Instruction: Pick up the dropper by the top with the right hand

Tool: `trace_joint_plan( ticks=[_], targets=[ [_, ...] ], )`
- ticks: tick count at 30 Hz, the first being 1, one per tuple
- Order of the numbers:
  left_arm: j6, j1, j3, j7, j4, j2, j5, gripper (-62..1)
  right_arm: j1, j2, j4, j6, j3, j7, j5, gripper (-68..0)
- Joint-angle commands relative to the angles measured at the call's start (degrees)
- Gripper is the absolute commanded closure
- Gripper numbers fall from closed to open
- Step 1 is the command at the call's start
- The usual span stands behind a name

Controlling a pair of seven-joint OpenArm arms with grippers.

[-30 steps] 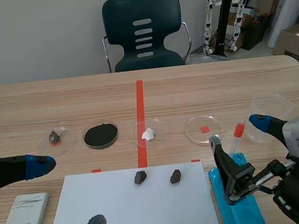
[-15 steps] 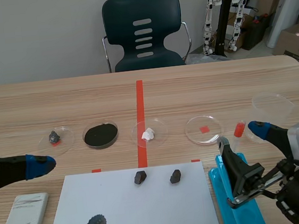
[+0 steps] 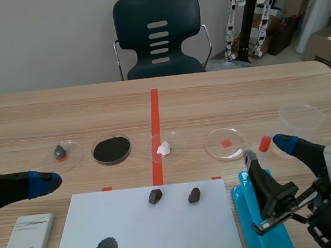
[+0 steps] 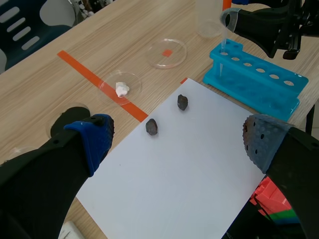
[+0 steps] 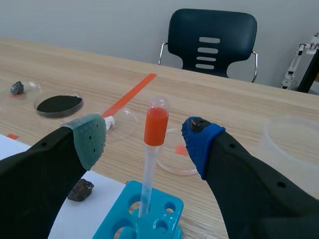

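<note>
While the right jaws gape, the dropper [image 5: 156,124] stands between them.

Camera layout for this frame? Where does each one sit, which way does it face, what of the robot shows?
Scene view: between the arms, facing across the table toward the chair; left gripper and right gripper show low.
Left wrist view: on the left arm, looking down at the white sheet; own open fingers frame it.
Right wrist view: on the right arm, facing the dropper between its own open fingers.
Shared: the blue rack shows in all three.
</note>
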Motion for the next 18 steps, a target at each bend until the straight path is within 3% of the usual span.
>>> trace_joint_plan(
  ticks=[1,9,18],
  targets=[
    [0.1,0.2,-0.1,-0.8,0.2,0.1,-0.8,-54.2,0.0,0.8,0.7,0.0,0.5,0.9,0.6,-33.1],
    [0.1,0.2,-0.1,-0.8,0.2,0.1,-0.8,-54.2,0.0,0.8,0.7,-1.5,0.5,0.4,0.6,-31.5],
    [0.1,0.2,-0.1,-0.8,0.2,0.1,-0.8,-54.2,0.7,0.8,0.7,-1.5,0.5,-0.5,0.6,-31.5]
  ],
)
